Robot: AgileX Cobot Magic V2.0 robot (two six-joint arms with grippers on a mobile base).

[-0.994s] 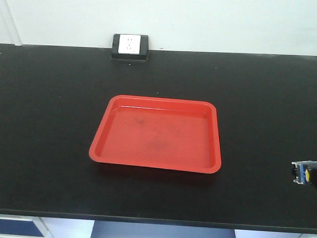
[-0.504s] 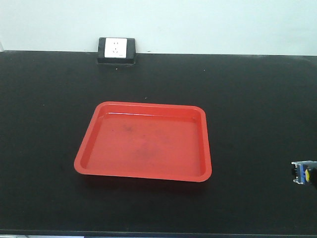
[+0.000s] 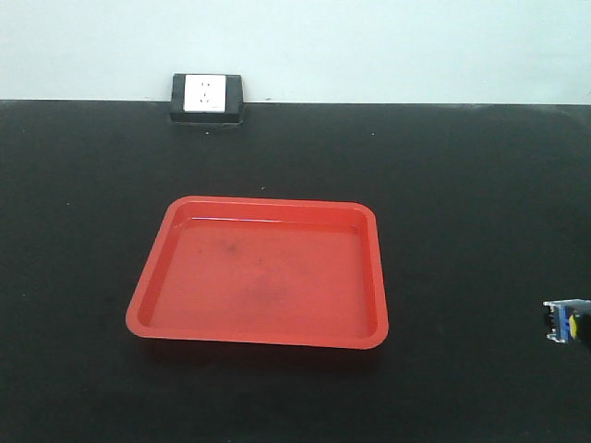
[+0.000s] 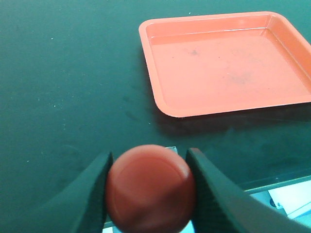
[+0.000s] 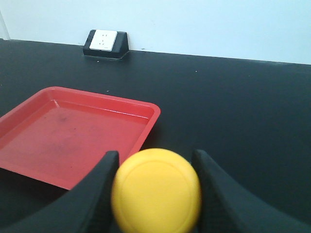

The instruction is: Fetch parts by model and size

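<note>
- Down on the left, the left gripper is clamped around the red-capped push-button switch, cap facing the wrist camera. Its base is hidden, so I can't judge how firm the hold is. A smooth round cap could twist or slip out.
- That switch hangs short of the red tray, near the front edge of the black tabletop. Let go here and it lands on the bench, or possibly off it.
- Centre stage, the tray sits bare, and its rim is low. A release from too high could bounce a part straight over.
- Over on the right, the right gripper pinches the yellow-capped push-button switch, also outside the tray, off its near right corner.
- Two loaded arms, one tray: if both crowd in together, they could knock each other and jar a switch loose.
</note>
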